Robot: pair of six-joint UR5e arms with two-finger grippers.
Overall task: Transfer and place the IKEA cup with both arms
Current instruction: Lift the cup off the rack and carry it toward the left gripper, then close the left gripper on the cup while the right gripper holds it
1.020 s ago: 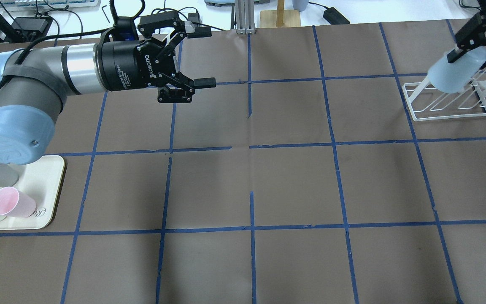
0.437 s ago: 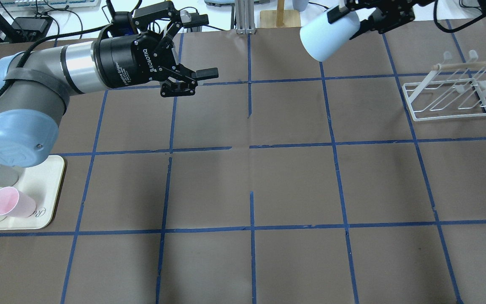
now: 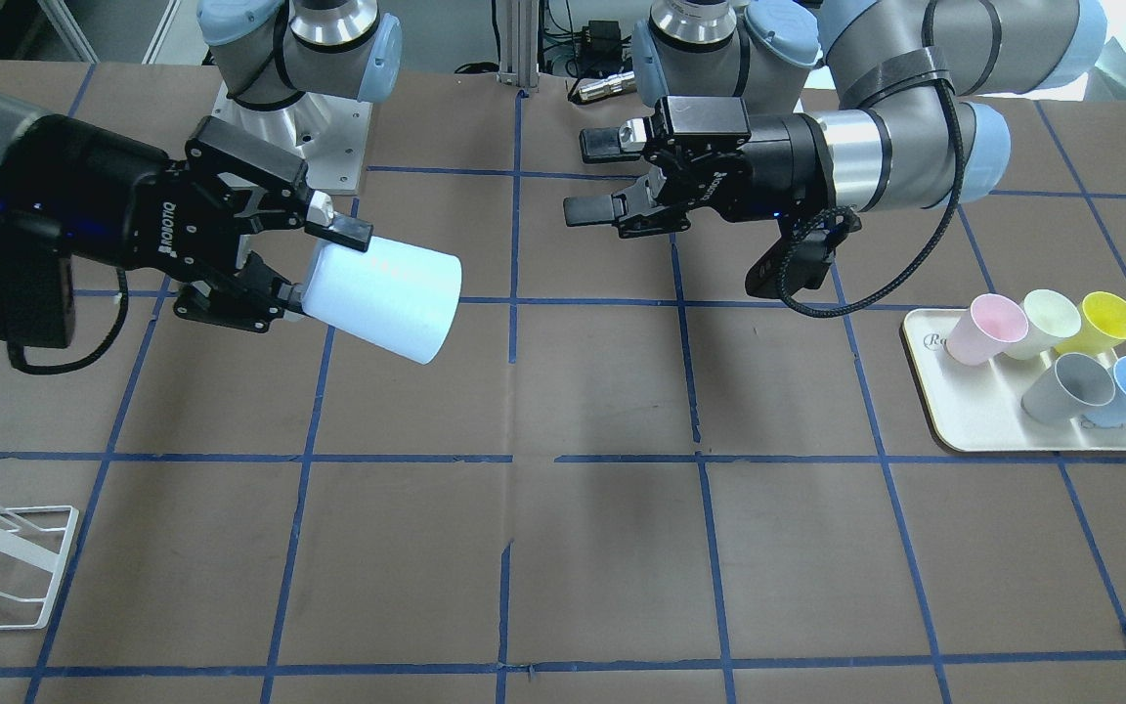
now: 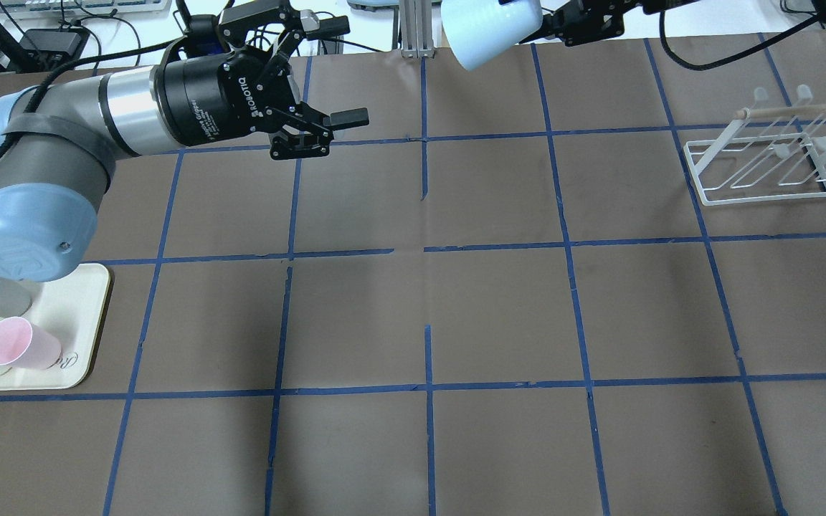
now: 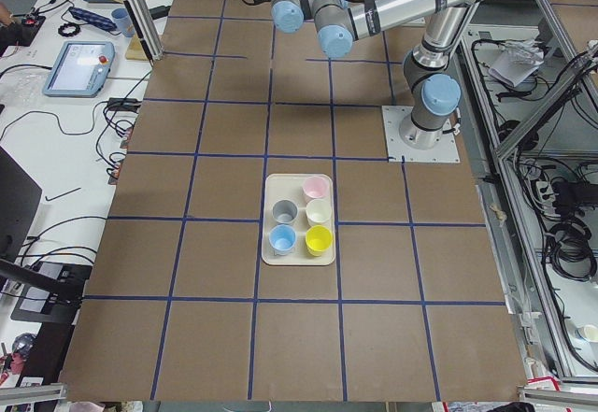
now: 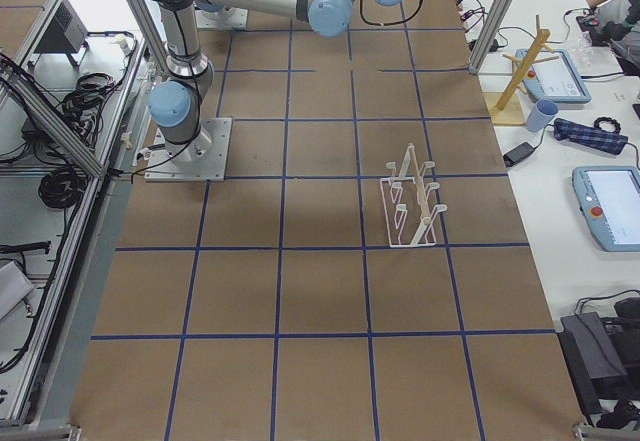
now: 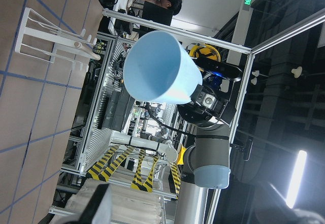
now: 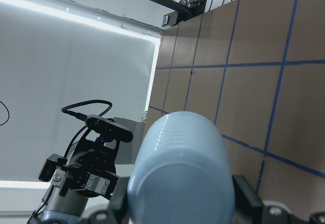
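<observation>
Pale blue cup (image 3: 382,293) held sideways in the air above the table (image 3: 602,548), clamped at its narrow base by the right gripper (image 3: 319,264), mouth turned toward the left gripper (image 3: 594,177), jaws there spread wide and empty, the two well apart, tray (image 3: 954,430) of cups set aside.

The cup (image 3: 382,303) looked smooth, matt plastic. The table (image 3: 602,567) wore dull brown paper. The rack (image 4: 695,172) was white-coated wire, its rod (image 4: 800,108) bare wood.

Brown taped-grid table (image 4: 499,315) with cream tray (image 3: 975,422) and white wire rack (image 4: 764,168)
</observation>
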